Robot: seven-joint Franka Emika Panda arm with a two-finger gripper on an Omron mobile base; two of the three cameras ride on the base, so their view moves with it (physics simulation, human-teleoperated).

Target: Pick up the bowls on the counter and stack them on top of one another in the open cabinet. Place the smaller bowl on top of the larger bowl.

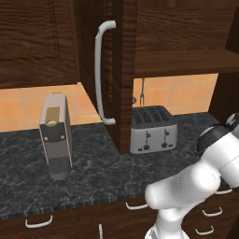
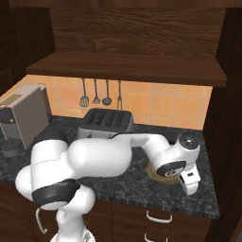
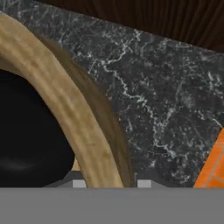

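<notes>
Hand view: larger bowl (image 3: 65, 109) rim lies right at the end effector (image 3: 109, 183), whose finger spacing I cannot tell.

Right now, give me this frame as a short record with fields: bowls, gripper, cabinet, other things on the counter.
bowls: black bowl sits inside the tan bowl, both on the counter
gripper: gripper low at the tan bowl's rim, a fingertip on each side of it; grip cannot be told
cabinet: open cabinet shelf bare, door handle in the left base view
other things: toaster, coffee machine, utensils hanging on the tiled wall
</notes>
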